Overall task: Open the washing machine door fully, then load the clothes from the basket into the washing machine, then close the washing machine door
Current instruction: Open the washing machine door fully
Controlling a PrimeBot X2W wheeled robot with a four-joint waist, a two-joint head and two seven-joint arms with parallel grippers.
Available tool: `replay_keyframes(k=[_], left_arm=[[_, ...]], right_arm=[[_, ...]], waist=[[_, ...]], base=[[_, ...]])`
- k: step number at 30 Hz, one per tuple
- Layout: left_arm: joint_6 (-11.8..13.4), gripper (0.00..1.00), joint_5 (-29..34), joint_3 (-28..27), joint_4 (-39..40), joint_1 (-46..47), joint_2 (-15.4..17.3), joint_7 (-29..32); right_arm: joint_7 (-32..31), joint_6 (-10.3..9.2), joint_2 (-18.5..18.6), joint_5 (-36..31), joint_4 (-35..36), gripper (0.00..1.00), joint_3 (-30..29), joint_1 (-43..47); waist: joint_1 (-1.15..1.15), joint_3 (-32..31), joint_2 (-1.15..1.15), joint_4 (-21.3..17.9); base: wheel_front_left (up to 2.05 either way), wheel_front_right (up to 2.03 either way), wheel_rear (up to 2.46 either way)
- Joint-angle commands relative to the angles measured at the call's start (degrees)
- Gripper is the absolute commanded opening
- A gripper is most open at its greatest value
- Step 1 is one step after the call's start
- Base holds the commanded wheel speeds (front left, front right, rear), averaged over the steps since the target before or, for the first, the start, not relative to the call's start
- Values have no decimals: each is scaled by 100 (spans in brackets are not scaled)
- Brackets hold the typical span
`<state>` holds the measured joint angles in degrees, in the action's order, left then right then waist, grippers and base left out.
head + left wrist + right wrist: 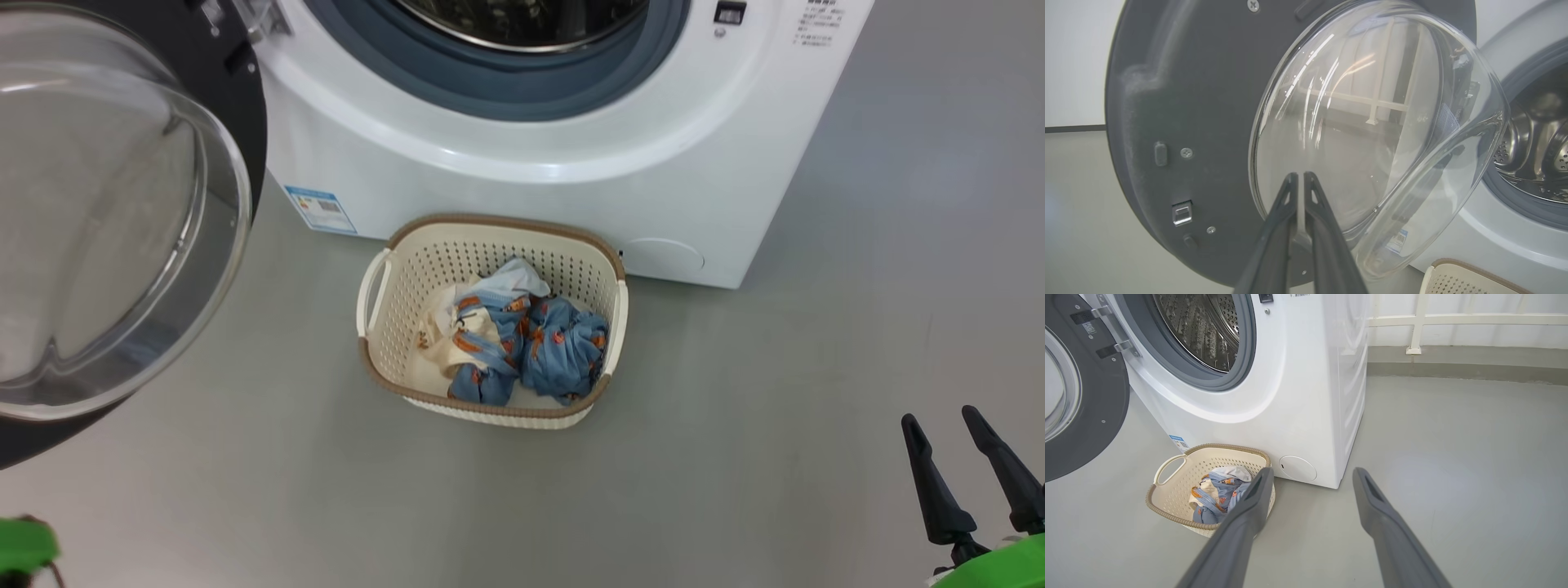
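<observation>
Two pincers show, and they differ. The left pincer [1300,179] is closed, its dark fingers [1282,212] pressed nearly together with nothing between them. In the left wrist view they rise from the bottom centre and point at the clear glass bowl [1372,134] of the washing machine door [1167,102]. Whether the tips touch the glass cannot be told. The right pincer [1312,475] is spread wide and empty, hanging above the grey floor [1453,457] at the lower right of the head view, well apart from everything else.

The door stands open at the left of the head view, its dark inner face and bulging window turned outward. Beside it, along the top of that frame, the white washing machine [506,188] shows its grey rubber ring [506,94] and steel drum [1200,330]. A blue label [320,209] sits low on its front. The basket [506,222] stands on the floor just in front of the machine, at the frame's centre. The clothes [522,335], blue and cream with orange figures, lie bunched inside it.
</observation>
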<state>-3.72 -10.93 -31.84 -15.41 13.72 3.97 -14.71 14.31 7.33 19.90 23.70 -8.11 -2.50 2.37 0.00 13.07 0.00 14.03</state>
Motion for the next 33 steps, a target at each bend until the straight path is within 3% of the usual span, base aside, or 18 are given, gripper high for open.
replay_keyframes(k=[1,4,6,16,33], left_arm=[[-94,27,49,-32,219,-158,165,-29],[-275,58,17,272,408,-430,97,-29],[-337,100,-58,446,499,-586,92,-29],[-375,100,-753,1601,712,-1131,434,-29],[-376,100,-846,3351,650,-1149,550,-29]], right_arm=[[69,16,119,-11,114,100,132,72],[69,16,121,-22,123,100,146,117],[69,16,125,-27,132,100,145,144],[69,16,118,-58,171,100,154,283],[69,16,-3,-75,165,100,164,267]], waist=[[0,-163,0,28],[0,-293,0,22],[0,-367,0,9],[0,-626,0,-160],[0,-737,0,-800]], base=[[0,0,0],[0,0,0],[0,0,0],[0,0,0],[0,0,0]])
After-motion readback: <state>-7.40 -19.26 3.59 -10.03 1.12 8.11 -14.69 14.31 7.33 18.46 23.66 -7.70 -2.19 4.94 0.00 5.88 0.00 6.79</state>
